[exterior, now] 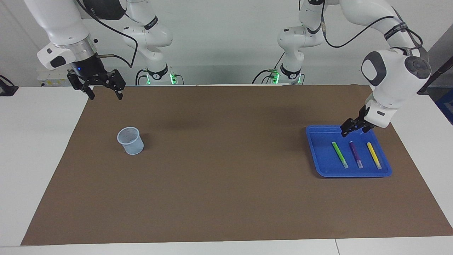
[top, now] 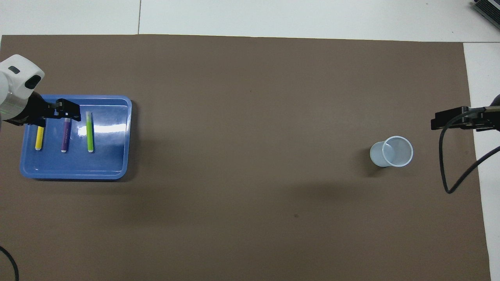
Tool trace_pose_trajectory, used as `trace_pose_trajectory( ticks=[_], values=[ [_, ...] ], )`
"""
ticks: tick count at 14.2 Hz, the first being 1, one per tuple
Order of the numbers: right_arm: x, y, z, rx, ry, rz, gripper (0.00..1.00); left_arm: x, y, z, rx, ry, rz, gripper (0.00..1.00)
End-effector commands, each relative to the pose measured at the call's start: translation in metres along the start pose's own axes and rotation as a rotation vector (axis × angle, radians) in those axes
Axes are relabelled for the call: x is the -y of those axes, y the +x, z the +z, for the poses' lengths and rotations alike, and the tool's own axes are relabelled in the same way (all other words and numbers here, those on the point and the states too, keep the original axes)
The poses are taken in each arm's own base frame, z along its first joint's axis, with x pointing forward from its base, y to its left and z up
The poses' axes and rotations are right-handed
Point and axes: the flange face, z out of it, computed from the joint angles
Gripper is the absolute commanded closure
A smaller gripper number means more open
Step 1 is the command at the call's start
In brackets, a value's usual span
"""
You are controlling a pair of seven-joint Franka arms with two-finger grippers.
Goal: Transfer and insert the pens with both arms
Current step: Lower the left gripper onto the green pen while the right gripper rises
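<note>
Left arm bent low, wrist angled down, left gripper point(exterior: 355, 128) hanging with jaws apart and nothing in them. Right arm waits, its right gripper point(exterior: 103, 91) raised, fingers spread wide, empty.

Facing view high across table point(exterior: 226, 244), overhead steeply down, both share it

You are looking at two white arms with dark grey joint caps, silver wrist rings, black grippers (black cables looping along them) and green-glowing bases.
</note>
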Motion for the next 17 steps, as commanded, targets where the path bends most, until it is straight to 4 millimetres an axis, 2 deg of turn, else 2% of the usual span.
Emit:
trace_pose_trajectory(
  ticks=[1, 4, 6, 12, 14, 17],
  values=[
    [0.006, -0.008, 0.004, -0.009, 0.036, -0.023, 0.0, 0.009, 0.003, 0.044, -0.013, 0.013, 0.015, 0.0],
    [0.012, -0.009, 0.01, 0.004, 0.097, -0.001, 0.0, 0.013, 0.012, 0.089, 0.017, 0.012, 0.042, 0.0],
    [0.016, -0.011, 0.014, 0.019, 0.101, -0.01, 0.0, 0.012, 0.005, 0.106, 0.015, 0.011, 0.046, 0.0],
    [0.025, -0.018, 0.023, 0.059, 0.169, -0.007, 0.0, 0.013, 0.0, 0.121, 0.002, 0.005, 0.041, 0.0],
    [0.039, -0.021, 0.03, 0.079, 0.221, -0.015, 0.0, 0.017, 0.004, 0.124, -0.023, 0.002, 0.031, 0.0],
    [0.046, -0.021, 0.036, 0.075, 0.252, -0.021, 0.0, 0.015, 0.009, 0.139, -0.041, -0.001, 0.032, 0.0]
  ],
)
